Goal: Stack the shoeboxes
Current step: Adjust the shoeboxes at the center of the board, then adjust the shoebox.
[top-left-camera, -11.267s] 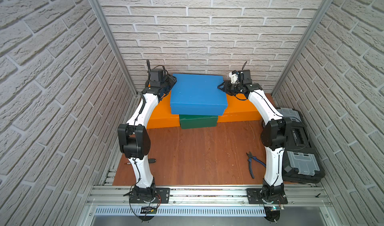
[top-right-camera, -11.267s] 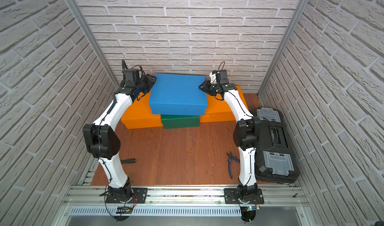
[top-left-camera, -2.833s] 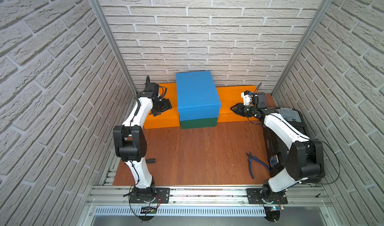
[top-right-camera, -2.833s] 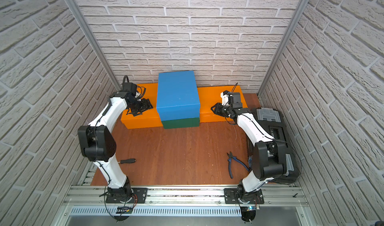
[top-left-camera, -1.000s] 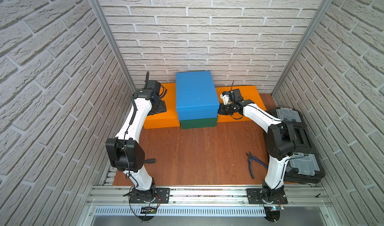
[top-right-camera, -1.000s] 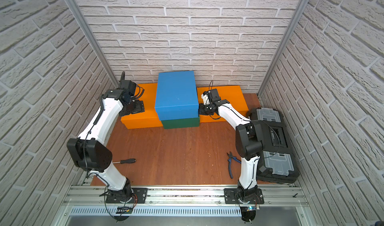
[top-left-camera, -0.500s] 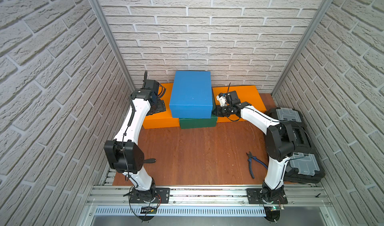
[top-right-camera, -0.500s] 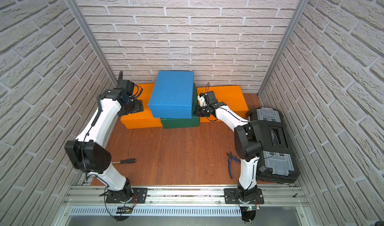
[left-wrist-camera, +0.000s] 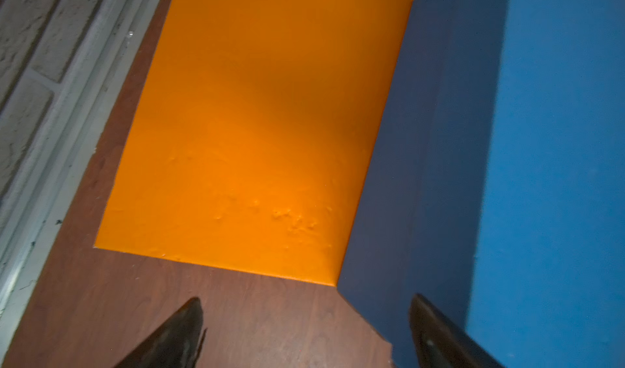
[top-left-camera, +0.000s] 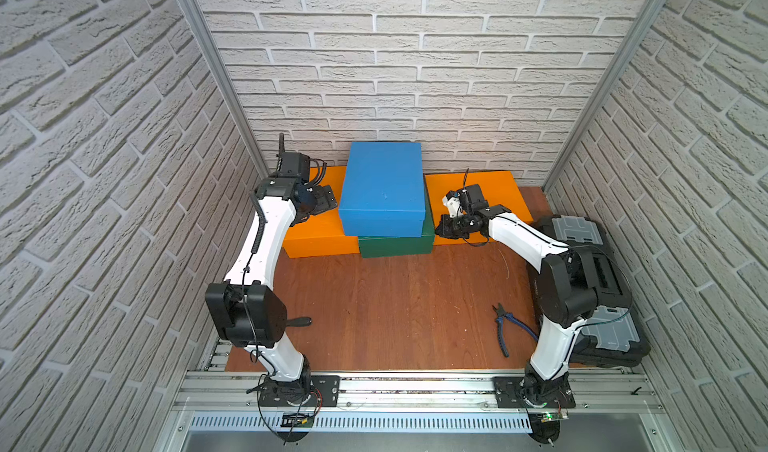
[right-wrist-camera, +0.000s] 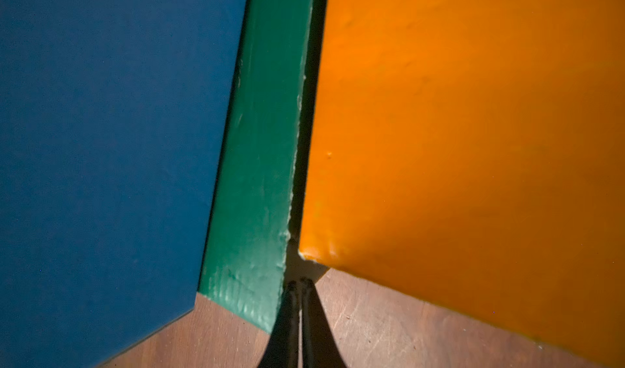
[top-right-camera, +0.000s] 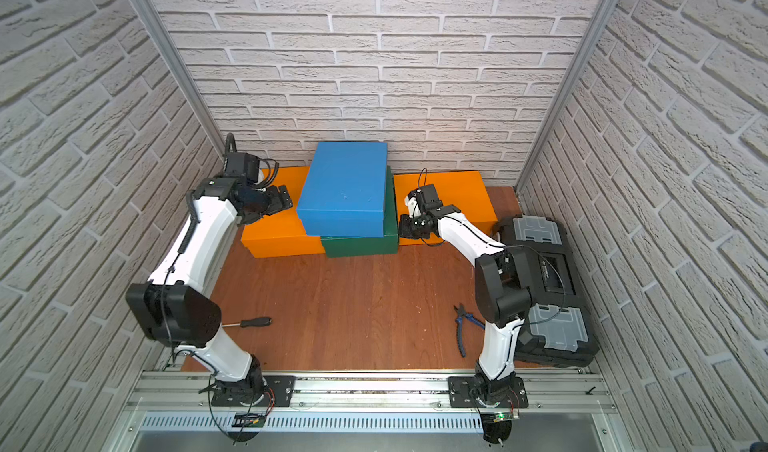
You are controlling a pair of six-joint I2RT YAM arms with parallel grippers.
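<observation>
The blue shoebox (top-left-camera: 382, 192) (top-right-camera: 345, 192) lies on the dark green shoebox (top-left-camera: 395, 244) (top-right-camera: 359, 246), shifted left so a green strip (right-wrist-camera: 263, 146) shows along its right side. An orange shoebox (top-left-camera: 316, 234) (left-wrist-camera: 253, 129) stands to the left and another orange shoebox (top-left-camera: 498, 188) (right-wrist-camera: 473, 112) to the right, both against the back wall. My left gripper (top-left-camera: 326, 198) (left-wrist-camera: 306, 302) hangs open over the left orange box, beside the blue box's side (left-wrist-camera: 558, 146). My right gripper (top-left-camera: 442, 227) (right-wrist-camera: 299, 281) is shut and empty, low at the gap between the green box and the right orange box.
Two black tool cases with grey lids (top-left-camera: 582, 229) (top-left-camera: 615, 333) fill the right edge behind my right arm. Blue-handled pliers (top-left-camera: 505, 325) lie on the wooden floor at the front right, and a screwdriver (top-right-camera: 249, 323) lies near my left arm's elbow. Brick walls close in three sides.
Over the last second the blue box has slid left on the green box, baring its right strip. My right gripper followed leftward to the green box's side.
</observation>
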